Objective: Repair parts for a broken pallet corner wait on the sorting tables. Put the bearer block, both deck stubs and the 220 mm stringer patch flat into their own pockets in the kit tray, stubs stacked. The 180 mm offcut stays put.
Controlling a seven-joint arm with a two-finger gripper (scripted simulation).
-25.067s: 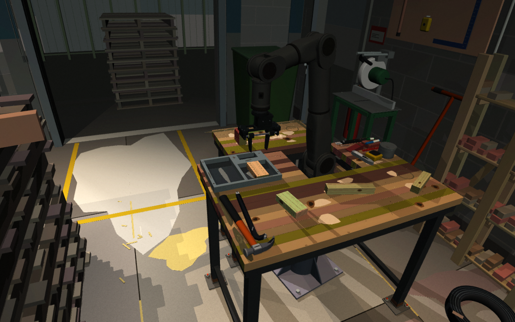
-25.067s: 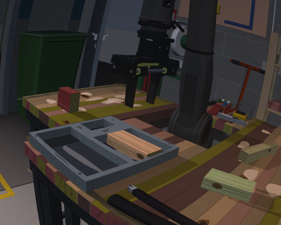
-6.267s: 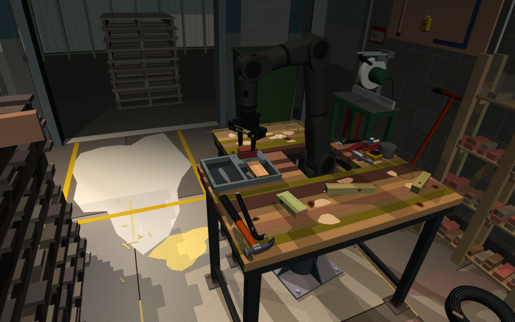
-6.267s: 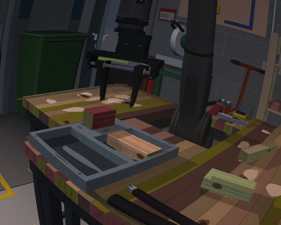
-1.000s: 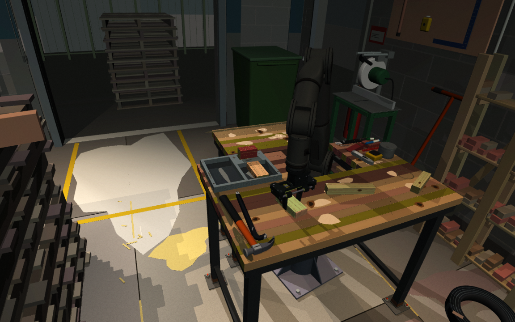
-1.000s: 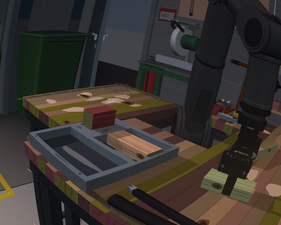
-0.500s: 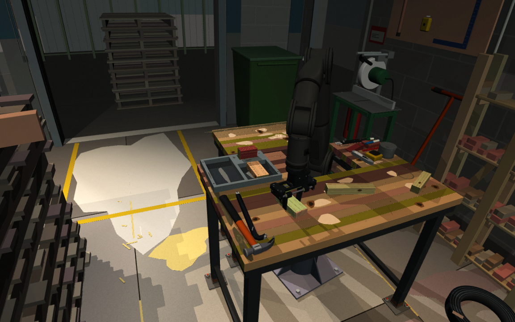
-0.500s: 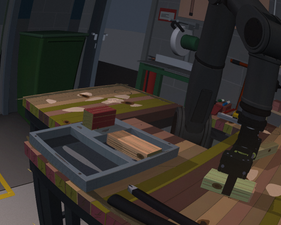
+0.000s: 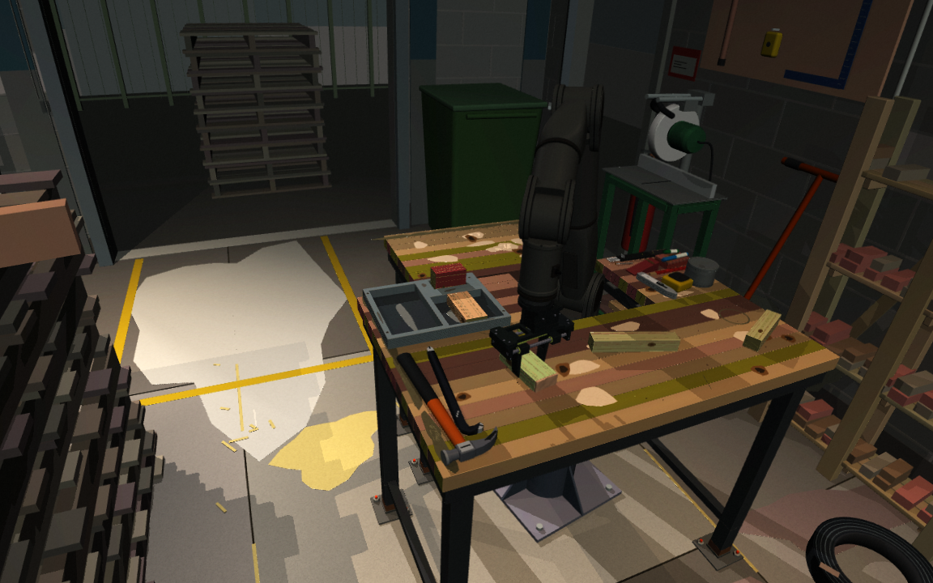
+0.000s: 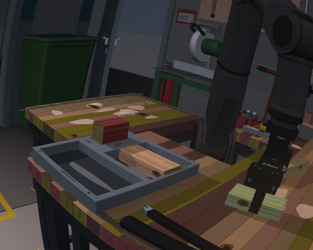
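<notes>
My gripper (image 9: 528, 360) (image 10: 255, 200) is low over the front table, right of the tray. A short pale green deck stub (image 9: 538, 371) (image 10: 255, 201) is held just off the table, gripped across its middle by the closed fingers. The grey kit tray (image 9: 432, 308) (image 10: 113, 168) sits at the table's left corner; a tan deck stub (image 9: 466, 305) (image 10: 148, 161) rests tilted in its right pocket, and the long left pocket holds nothing. The red bearer block (image 9: 448, 275) (image 10: 110, 130) stands at the tray's far edge. A long green board (image 9: 634, 341) and a shorter one (image 9: 762, 329) lie further right.
The rear table (image 10: 97, 113) stands behind the tray with only pale patches on it. A hammer (image 9: 441, 417) and a black pry bar (image 10: 178, 228) lie near the front left edge. Small tools and a grey cup (image 9: 702, 272) crowd the far side by the arm's base.
</notes>
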